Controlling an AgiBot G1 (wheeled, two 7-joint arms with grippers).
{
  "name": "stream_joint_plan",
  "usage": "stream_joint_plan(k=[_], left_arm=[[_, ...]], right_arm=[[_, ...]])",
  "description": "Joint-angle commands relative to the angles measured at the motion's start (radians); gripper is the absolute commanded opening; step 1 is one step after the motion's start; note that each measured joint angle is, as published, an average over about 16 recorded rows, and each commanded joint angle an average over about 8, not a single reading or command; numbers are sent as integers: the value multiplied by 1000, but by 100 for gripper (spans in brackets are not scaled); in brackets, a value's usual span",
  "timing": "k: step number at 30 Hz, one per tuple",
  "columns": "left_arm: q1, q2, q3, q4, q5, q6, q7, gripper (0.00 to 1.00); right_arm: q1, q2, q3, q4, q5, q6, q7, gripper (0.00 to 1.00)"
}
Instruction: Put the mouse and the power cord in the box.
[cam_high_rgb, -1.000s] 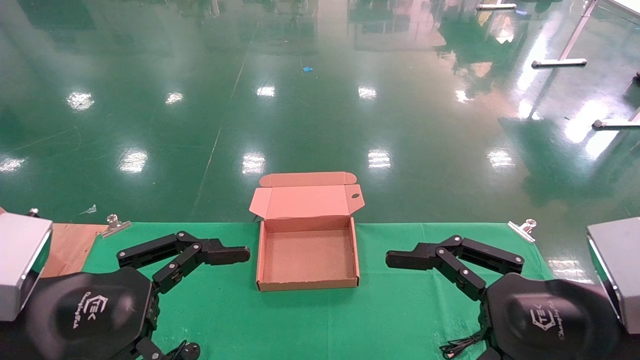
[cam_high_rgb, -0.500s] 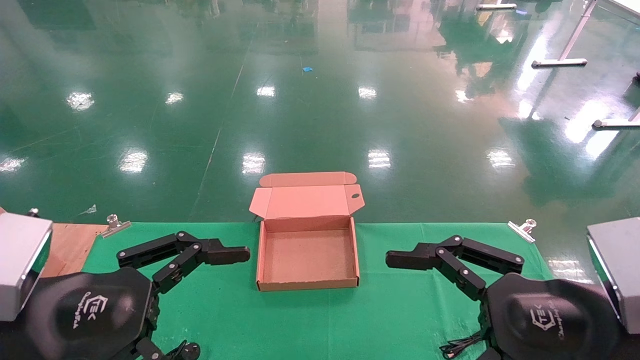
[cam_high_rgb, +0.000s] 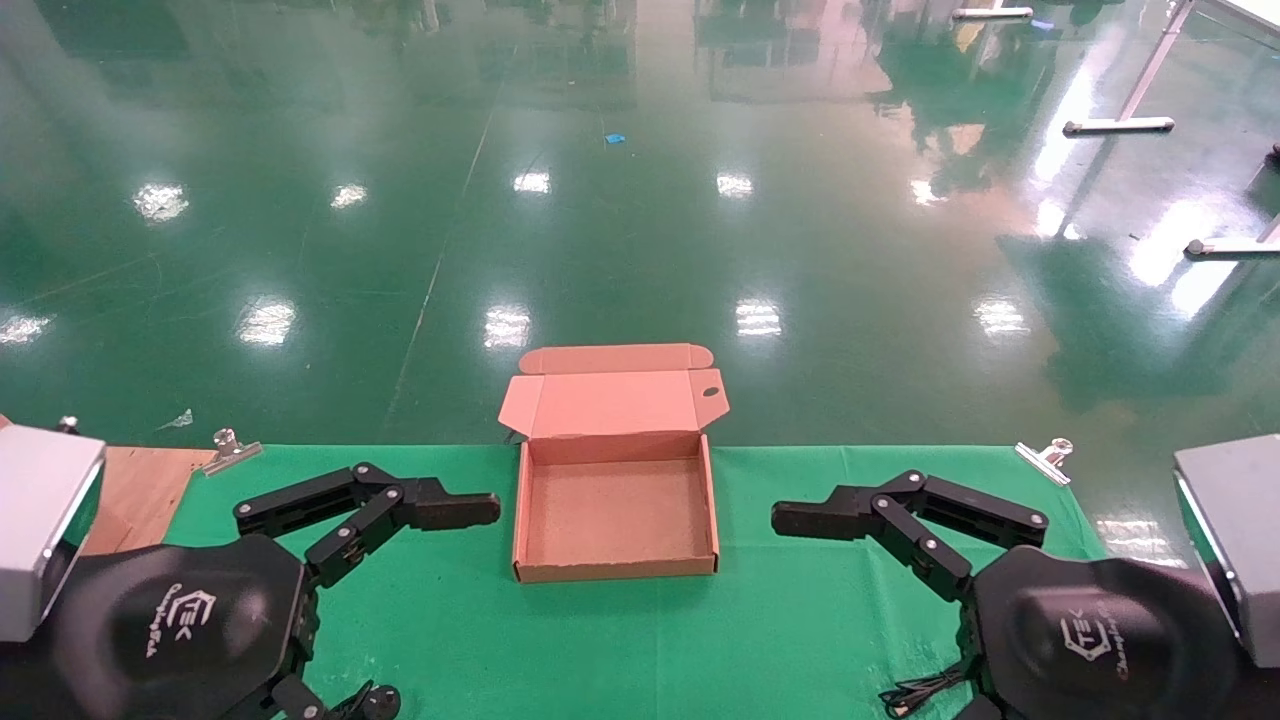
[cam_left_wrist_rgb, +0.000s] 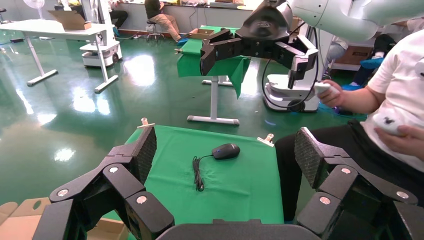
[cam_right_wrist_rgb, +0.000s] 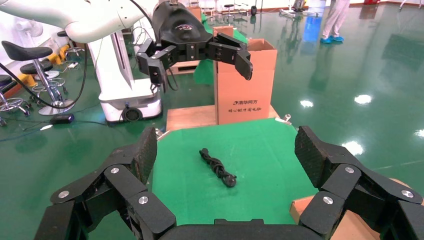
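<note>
A green table stands on a shiny green floor. The open box sits between both spread grippers, left and right. The mouse and cord lie on the cloth.

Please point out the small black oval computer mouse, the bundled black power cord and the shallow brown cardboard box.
small black oval computer mouse (cam_left_wrist_rgb: 226, 151): left wrist view, on its rounded top shell.
bundled black power cord (cam_right_wrist_rgb: 216, 167): right wrist view, middle of the twisted bundle.
shallow brown cardboard box (cam_high_rgb: 612, 571): head view, on its near wall.
</note>
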Motion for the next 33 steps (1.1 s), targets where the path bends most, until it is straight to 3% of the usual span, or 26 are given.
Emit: stream_joint_plan(k=[1,9,21,27,33], left_arm=[[2,1,4,0,6,0,0,100],[-63,-21,91,43,203,40,-8,100],[-173,8,230,224,528,49,71,100],[-281,71,329,340,751,42,121,100],[-380,160,422,469,961,3,153,100]], right_arm=[[-4,-1,-2,-1,2,1,1,100],[70,-45,-123,-69,-240,-47,-43,100],[373,-199,-434,-144,-802,-69,-146,100],[479,-298,-560,-252,-1029,-39,-229,100],[512,-378,-626,-370,-1176,43,-310,100]])
